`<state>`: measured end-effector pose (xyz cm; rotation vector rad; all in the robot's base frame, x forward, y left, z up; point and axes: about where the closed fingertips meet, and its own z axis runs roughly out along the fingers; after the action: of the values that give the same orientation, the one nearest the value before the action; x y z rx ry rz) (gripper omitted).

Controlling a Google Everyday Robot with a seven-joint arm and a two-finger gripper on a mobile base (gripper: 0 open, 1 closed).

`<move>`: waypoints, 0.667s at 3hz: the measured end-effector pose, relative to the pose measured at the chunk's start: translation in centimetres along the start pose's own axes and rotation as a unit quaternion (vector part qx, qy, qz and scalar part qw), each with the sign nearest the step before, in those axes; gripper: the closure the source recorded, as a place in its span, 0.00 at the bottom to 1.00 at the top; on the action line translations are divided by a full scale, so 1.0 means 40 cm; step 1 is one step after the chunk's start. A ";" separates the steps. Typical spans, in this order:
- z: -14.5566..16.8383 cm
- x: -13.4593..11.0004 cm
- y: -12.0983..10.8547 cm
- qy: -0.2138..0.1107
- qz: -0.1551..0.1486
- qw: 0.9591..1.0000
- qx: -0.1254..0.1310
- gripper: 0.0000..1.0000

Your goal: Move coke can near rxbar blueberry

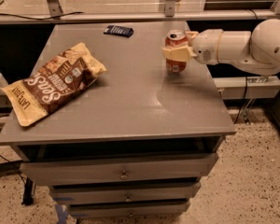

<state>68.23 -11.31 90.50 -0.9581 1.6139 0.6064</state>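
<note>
your coke can [176, 65] stands upright on the right-hand part of the table [144, 101], towards the far edge, with its silver top showing. you cannot tell whether its base rests on the surface or hangs just above it. the pincer [179, 45] is clenched on the can: one pale finger [174, 53] lies across the front of the can at mid height, and the other shows behind its upper rim. the white arm [242, 45] reaches in level from your right, its rounded joint out beyond the table's right edge.

the rxbar blueberry [118, 30] lies flat near the far edge of the table, to the left of the can and a little farther back. it is apart from the can, with bare grey surface between them.

well to the left, the large brown and tan snack bag [53, 83] lies on its side, one corner hanging over the table's left edge. below the top you see a stack of grey drawers [123, 171] with small knobs.
</note>
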 end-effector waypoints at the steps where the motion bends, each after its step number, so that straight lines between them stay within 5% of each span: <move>1: 0.086 -0.030 -0.118 -0.042 0.006 0.999 0.020 1.00; 2: 0.186 -0.061 -0.213 -0.075 0.010 0.997 0.028 1.00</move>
<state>79.57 -9.31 91.74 -0.8366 1.4998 0.6290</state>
